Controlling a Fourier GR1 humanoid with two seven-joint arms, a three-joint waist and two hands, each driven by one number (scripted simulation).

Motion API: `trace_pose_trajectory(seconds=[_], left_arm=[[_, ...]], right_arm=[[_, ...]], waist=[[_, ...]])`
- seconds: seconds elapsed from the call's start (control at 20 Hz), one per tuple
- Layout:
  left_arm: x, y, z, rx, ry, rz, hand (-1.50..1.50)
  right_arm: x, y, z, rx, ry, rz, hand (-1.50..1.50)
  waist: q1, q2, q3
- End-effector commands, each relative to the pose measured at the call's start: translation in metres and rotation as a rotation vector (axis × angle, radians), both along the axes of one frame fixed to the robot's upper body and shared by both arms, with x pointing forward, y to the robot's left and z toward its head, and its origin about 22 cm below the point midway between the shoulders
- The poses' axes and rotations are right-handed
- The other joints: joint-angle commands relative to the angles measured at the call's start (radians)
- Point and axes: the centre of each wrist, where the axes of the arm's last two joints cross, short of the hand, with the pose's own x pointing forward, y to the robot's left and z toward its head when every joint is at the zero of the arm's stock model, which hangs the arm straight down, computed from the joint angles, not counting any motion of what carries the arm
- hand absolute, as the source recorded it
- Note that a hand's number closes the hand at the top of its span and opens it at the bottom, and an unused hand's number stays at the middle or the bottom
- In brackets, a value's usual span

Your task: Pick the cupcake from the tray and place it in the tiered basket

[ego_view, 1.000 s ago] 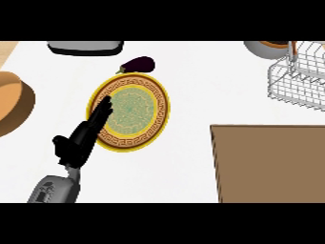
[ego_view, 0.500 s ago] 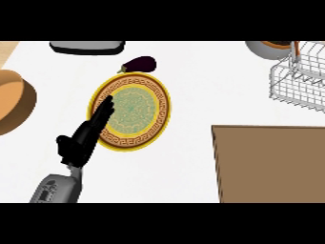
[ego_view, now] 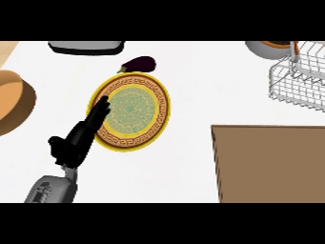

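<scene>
My left hand (ego_view: 73,144) lies at the left of the head view, fingers straight and reaching over the left rim of a yellow patterned plate (ego_view: 142,110). It holds nothing. The brown tray (ego_view: 281,162) fills the lower right corner, and its visible surface is bare. The wire tiered basket (ego_view: 307,82) stands at the upper right. No cupcake shows anywhere in the view. My right hand is out of sight.
A dark eggplant (ego_view: 140,63) lies just above the plate. A round wooden bowl (ego_view: 3,102) sits at the far left. A dark grey object (ego_view: 86,46) is at the top edge, and a grey bowl (ego_view: 265,47) sits left of the basket.
The left hand has slid slightly down and left along the plate's rim. Nothing else has moved.
</scene>
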Motion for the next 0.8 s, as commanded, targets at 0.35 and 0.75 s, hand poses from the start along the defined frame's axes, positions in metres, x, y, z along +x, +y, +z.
trace_pose_trajectory(seconds=[0.35, 0.75], left_arm=[[-0.005, 0.018, -0.002, 0.009, -0.004, -0.007, 0.0], [0.002, 0.003, 0.002, 0.001, 0.002, -0.003, 0.0]], right_arm=[[0.038, 0.05, -0.031, 0.104, 0.053, 0.066, 1.5], [0.037, 0.041, -0.031, 0.375, 0.31, -0.001, 1.5]], waist=[[-0.003, -0.001, 0.0], [-0.003, 0.003, 0.0]])
